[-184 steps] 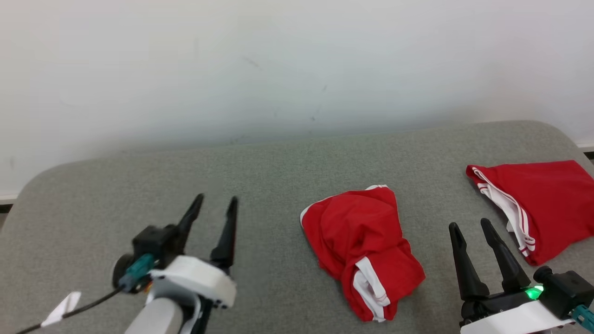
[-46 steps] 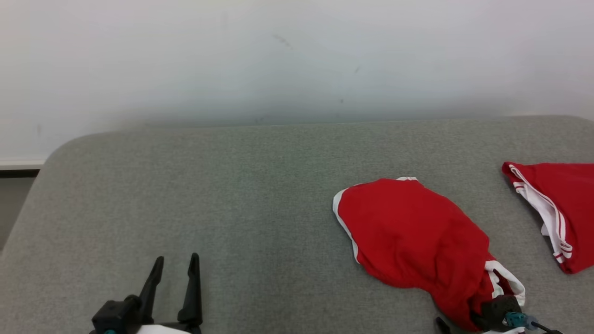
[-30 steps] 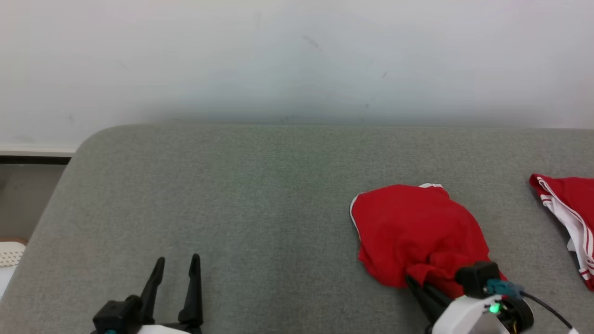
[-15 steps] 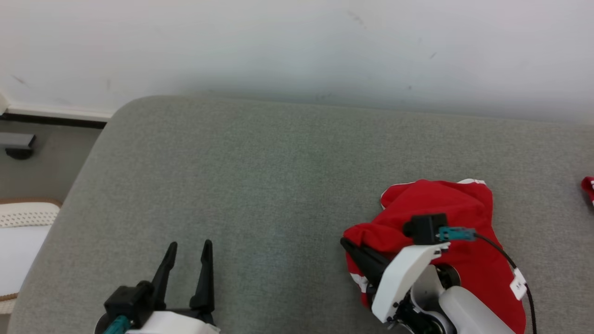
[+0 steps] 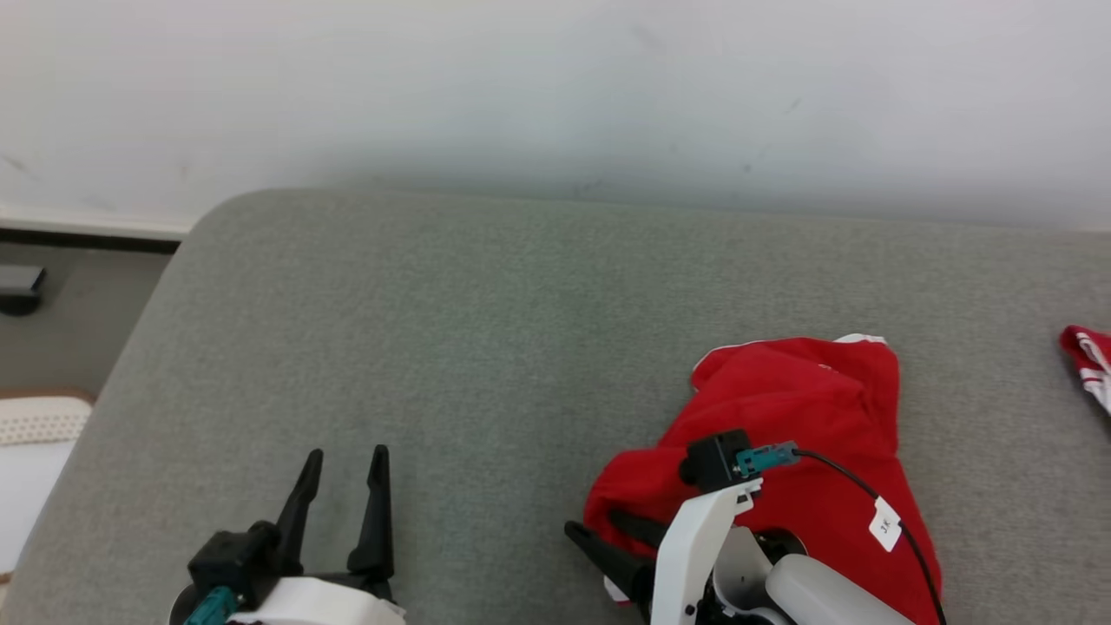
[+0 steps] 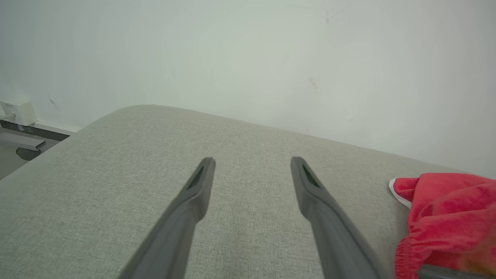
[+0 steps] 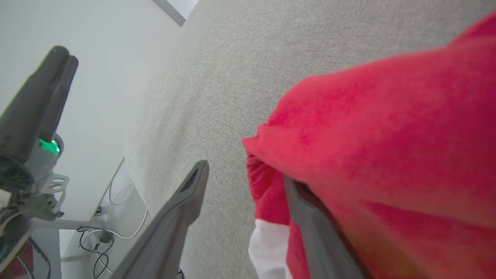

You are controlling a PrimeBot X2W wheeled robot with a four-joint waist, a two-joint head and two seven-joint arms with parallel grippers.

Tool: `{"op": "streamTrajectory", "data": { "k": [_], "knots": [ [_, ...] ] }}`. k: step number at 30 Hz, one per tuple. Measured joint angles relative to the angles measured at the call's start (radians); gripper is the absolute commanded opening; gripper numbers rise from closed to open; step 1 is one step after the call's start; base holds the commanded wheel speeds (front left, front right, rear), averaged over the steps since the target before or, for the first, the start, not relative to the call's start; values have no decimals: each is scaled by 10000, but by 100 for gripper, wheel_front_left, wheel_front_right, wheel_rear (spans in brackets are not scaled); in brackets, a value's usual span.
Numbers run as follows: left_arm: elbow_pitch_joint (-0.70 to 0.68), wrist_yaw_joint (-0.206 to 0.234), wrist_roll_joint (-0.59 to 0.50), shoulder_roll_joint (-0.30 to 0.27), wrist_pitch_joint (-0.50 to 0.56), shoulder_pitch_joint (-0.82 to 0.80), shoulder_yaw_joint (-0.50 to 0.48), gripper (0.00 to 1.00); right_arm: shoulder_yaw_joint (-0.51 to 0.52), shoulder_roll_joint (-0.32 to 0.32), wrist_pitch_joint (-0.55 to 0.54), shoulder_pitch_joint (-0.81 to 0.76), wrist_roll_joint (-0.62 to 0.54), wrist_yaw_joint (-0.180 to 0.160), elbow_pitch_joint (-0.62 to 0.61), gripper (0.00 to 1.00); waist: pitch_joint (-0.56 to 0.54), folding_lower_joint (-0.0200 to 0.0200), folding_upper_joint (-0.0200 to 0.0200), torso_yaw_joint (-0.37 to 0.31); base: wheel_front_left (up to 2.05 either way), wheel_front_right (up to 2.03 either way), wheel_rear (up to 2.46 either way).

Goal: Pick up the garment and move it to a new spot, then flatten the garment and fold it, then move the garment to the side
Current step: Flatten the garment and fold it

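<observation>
Against the red garment (image 5: pixel 807 408) the right tool (image 5: pixel 590 523) gapes, 1 finger (image 7: pixel 310 217) touching cloth; farther left, the left tool (image 5: pixel 347 451) gapes empty.

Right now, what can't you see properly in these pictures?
- Red cloth: head view, its near part is hidden behind the right arm; it is bunched, so its shape is unclear.
- Second red cloth: head view, cut off by the right edge.
- Right gripper: right wrist view, one finger lies partly under blurred cloth.
</observation>
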State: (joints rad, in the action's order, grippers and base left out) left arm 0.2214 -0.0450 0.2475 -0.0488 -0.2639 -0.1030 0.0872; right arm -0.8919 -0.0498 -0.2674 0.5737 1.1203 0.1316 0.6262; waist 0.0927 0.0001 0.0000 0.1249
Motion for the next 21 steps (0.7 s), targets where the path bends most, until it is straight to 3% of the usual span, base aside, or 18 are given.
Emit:
{"op": "streamTrajectory", "data": {
  "k": [4,9,15,21],
  "knots": [
    [0,-46,-44,-2,0,104,-132,100,-105,-387,-56,4,81,0,-468,100,-284,0,0,-385,0,0,0],
    [-33,-69,-58,0,0,309,-198,100,422,-1576,385,-342,155,0,-1670,100,-627,-1,0,-904,0,0,0],
    [-130,-59,-84,0,-2,446,-272,100,1793,-2890,1866,-1203,-201,0,-3219,100,-825,-1,0,-1494,0,0,0],
    [-174,-67,-84,0,0,477,-307,100,3379,-3440,3346,-2521,-1214,0,-3910,100,-866,0,0,-1875,0,0,0]
  ]
}}
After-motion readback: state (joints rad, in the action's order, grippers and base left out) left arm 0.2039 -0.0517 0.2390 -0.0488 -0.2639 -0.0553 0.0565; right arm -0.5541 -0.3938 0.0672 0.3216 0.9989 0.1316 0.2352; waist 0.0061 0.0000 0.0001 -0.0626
